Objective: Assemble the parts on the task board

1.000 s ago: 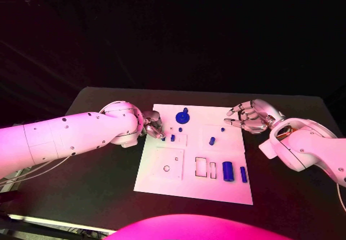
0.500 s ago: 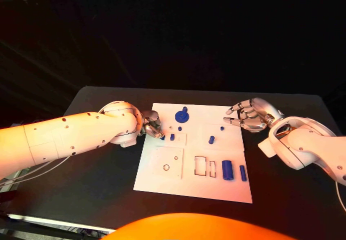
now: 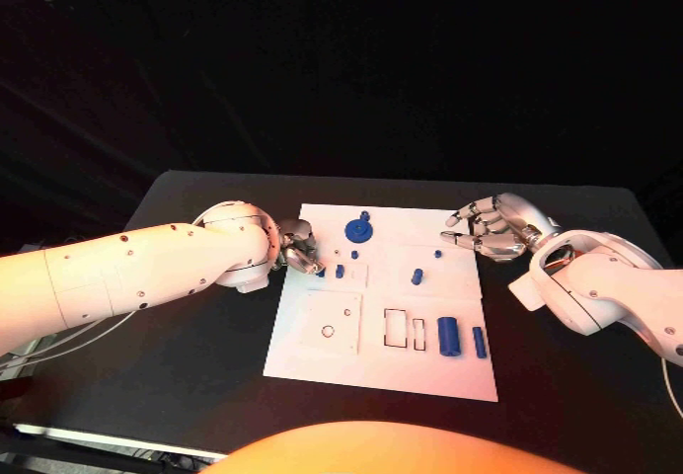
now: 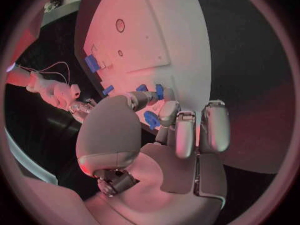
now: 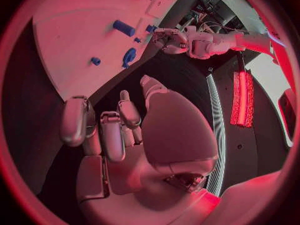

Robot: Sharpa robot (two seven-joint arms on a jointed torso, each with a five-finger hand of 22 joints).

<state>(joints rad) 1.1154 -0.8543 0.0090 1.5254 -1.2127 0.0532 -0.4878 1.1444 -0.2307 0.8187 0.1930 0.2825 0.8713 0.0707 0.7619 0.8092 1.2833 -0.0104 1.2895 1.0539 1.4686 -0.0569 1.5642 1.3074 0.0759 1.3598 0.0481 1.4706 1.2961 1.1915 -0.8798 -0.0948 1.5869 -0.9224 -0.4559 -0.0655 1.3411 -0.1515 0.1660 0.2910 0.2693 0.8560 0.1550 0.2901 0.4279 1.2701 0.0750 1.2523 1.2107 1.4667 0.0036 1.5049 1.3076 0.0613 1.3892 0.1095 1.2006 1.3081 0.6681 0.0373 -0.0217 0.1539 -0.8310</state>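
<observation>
From where I sit, the left hand (image 3: 296, 247) is at the centre left of the head view, its fingers (image 4: 177, 132) curled at the left edge of the white board (image 3: 328, 346). In the left wrist view a small blue part (image 4: 151, 119) sits right by those fingertips; I cannot tell whether they pinch it or merely touch it.

The board lies in the middle of the black surface (image 3: 171, 336). A round blue disc (image 3: 360, 231) stands near its top edge, with two small blue pegs (image 3: 339, 271) just below it. Further right a short blue piece (image 3: 417, 276) sits mid-board, and a blue cylinder (image 3: 450, 337) with a slimmer blue bar (image 3: 480, 343) beside it lies at the lower right.

At the centre right, the right hand (image 3: 489, 229) hovers over the board's upper right corner, fingers (image 5: 115, 130) loosely curled and holding nothing.
</observation>
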